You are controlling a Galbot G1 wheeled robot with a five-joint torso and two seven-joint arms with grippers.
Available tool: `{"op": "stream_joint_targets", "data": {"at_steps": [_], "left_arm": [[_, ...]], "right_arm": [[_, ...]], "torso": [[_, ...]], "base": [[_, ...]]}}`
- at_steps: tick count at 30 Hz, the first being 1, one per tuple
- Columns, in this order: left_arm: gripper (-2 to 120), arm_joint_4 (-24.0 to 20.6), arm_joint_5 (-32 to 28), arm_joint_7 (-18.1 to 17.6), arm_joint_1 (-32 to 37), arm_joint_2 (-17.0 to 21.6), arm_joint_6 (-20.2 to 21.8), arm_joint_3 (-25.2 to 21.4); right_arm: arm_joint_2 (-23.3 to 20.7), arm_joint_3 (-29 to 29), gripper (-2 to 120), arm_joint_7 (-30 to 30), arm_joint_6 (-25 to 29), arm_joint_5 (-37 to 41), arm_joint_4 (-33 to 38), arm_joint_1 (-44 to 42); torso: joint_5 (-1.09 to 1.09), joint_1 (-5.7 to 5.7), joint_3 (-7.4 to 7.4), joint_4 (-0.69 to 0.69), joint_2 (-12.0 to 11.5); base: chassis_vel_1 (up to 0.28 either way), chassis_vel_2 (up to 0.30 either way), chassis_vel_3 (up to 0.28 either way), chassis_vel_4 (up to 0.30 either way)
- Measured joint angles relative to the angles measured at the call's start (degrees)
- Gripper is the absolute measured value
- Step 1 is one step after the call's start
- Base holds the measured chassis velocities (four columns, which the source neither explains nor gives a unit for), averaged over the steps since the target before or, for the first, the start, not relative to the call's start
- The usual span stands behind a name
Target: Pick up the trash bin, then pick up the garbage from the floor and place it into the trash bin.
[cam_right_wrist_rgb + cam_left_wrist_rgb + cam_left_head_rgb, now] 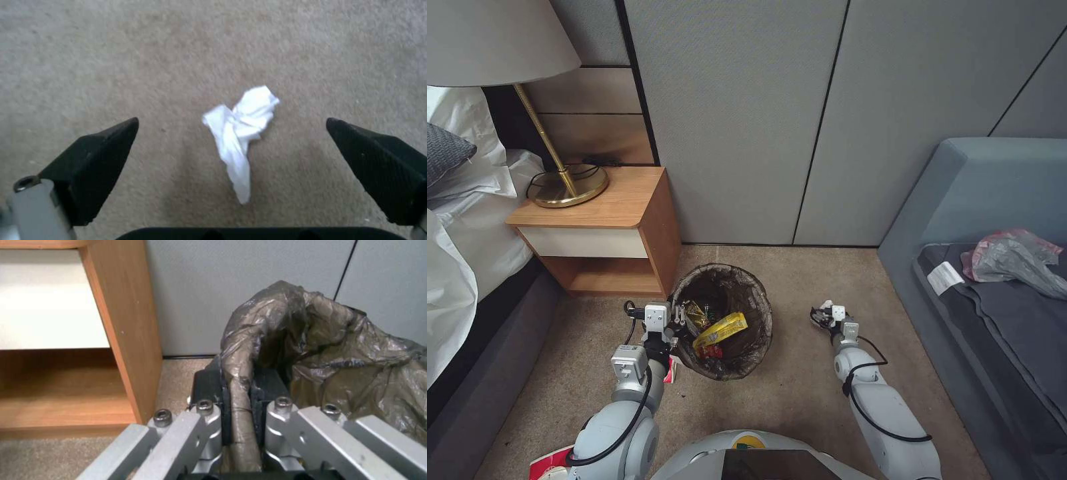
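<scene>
Down on the beige carpet (pixel 800 393), the trash bin (pixel 746 288) sits near the centre of the head view, a round bucket whose white wall is mostly hidden under a crinkled, dark brown see-through bag (pixel 338 350) folded over the rim. Inside lie a glossy yellow wrapper (pixel 720 329), a darker gold one and a red scrap, partly shadowed. The left pincer (pixel 675 319) is at the bin's 9 o'clock, clenched on the rim; the left wrist view shows its black pads (pixel 206 386) pressing the bag-covered edge from both sides. Behind the left forearm a red-and-white carton (pixel 671 373) peeks out, mostly covered by the arm.

At the bin's 3 o'clock, well apart from it, the right pincer (pixel 826 312) hangs low over the floor with its two black wedge-shaped fingers (pixel 91 166) spread wide. Between them, untouched, lies a small crumpled white paper scrap (pixel 240 133) on the short-pile carpet; the head view shows it just at the fingertips.

A wooden bedside table (pixel 602 227) with a brass lamp base (pixel 568 185) stands at the bin's 10 o'clock, its corner just beside the rim. A grey-blue sofa (pixel 960 200) closes the 3 o'clock side, carrying a thin grey-pink plastic bag (pixel 1017 260). Bare carpet lies open between bin and sofa.
</scene>
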Motion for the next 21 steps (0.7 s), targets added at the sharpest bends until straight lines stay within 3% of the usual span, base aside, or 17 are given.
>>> {"op": "stream_joint_targets", "data": {"at_steps": [4,9,11,12,14,15,18,19,21], "left_arm": [[7,0.00,0.00,0.00,0.00,0.00,0.00,0.00],[7,0.00,0.00,0.00,0.00,0.00,0.00,0.00],[7,0.00,0.00,0.00,0.00,0.00,0.00,0.00],[7,0.00,0.00,0.00,0.00,0.00,0.00,0.00],[7,0.00,0.00,0.00,0.00,0.00,0.00,-0.01],[7,0.00,0.00,0.00,0.00,0.00,0.00,0.00],[7,0.00,0.00,0.00,0.00,0.00,0.00,0.00],[7,0.00,0.00,0.00,0.00,0.00,0.00,0.00],[7,0.00,0.00,0.00,0.00,0.00,0.00,0.00]], "right_arm": [[0.06,0.31,91,-0.28,0.79,-0.45,-1.68,0.30],[0.25,0.67,70,-1.85,3.53,-1.52,-5.03,1.53],[0.26,0.68,69,-1.96,3.69,-1.56,-5.26,1.64],[0.28,0.69,61,-2.21,3.91,-1.56,-5.86,1.98],[0.31,0.69,60,-2.31,4.01,-1.56,-6.20,2.19],[0.35,0.70,52,-2.40,4.08,-1.56,-6.53,2.36],[0.36,0.70,47,-2.43,4.11,-1.56,-6.64,2.43],[0.41,0.70,37,-2.50,4.18,-1.56,-6.94,2.60],[0.45,0.70,34,-2.55,4.24,-1.57,-7.21,2.73]], "torso": [[0.00,0.00,0.00,-0.01,0.00],[0.00,0.00,0.00,0.00,0.00],[0.00,0.00,0.00,0.00,0.00],[0.00,0.00,0.00,0.00,0.00],[0.00,0.00,0.00,0.00,0.00],[0.00,0.00,0.00,0.00,0.00],[0.00,0.00,0.00,0.00,0.00],[0.00,0.00,0.00,0.00,0.00],[0.00,0.00,0.00,0.00,0.00]], "base": [[0.000,0.000,0.000,0.000],[0.000,0.000,0.000,0.000],[0.000,0.000,0.000,0.000],[0.000,0.000,0.000,0.000],[0.000,0.000,0.000,0.000],[0.000,0.000,0.000,0.000],[0.000,0.000,0.000,0.000],[0.000,0.000,0.000,0.000],[0.000,0.000,0.000,0.000]]}}
